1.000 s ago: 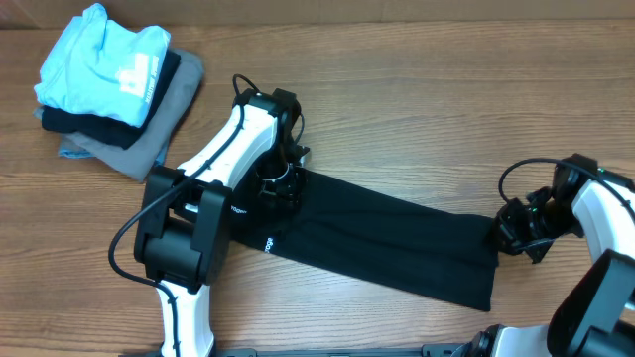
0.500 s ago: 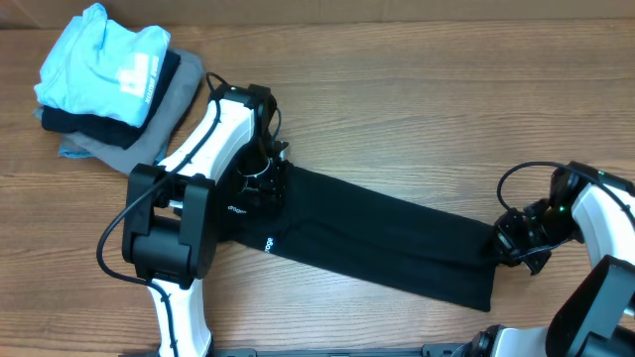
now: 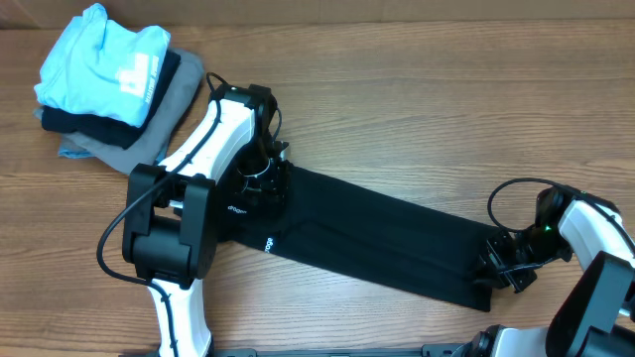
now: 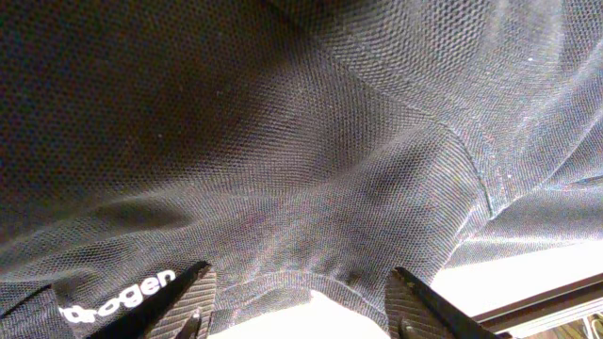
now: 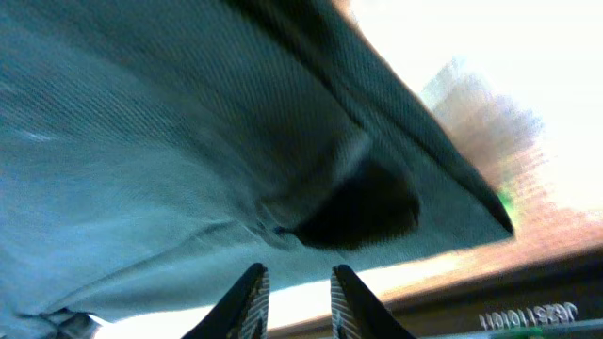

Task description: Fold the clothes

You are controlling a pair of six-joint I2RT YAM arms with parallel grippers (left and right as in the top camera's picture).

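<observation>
The black polo shirt (image 3: 377, 238) lies on the wooden table as a long, narrow folded strip running from centre left to lower right. A small white mark (image 3: 268, 243) shows near its left end. My left gripper (image 3: 260, 186) is over the shirt's left end. In the left wrist view its jaws (image 4: 301, 271) are wide open with the fabric edge (image 4: 330, 188) and white logo lettering (image 4: 118, 294) just ahead. My right gripper (image 3: 494, 268) is at the shirt's right end. Its jaws (image 5: 297, 270) are narrowly open, with nothing between them and the fabric (image 5: 188, 141) just beyond the tips.
A stack of folded clothes sits at the back left: a light blue shirt with white print (image 3: 104, 59) on a dark garment and a grey one (image 3: 164, 114). The left arm's forearm is beside the shirt's left end. Bare wood (image 3: 427, 109) lies behind the shirt.
My right gripper has moved down and left onto the shirt's right end. My left arm shifted slightly left a second ago and has held still since.
</observation>
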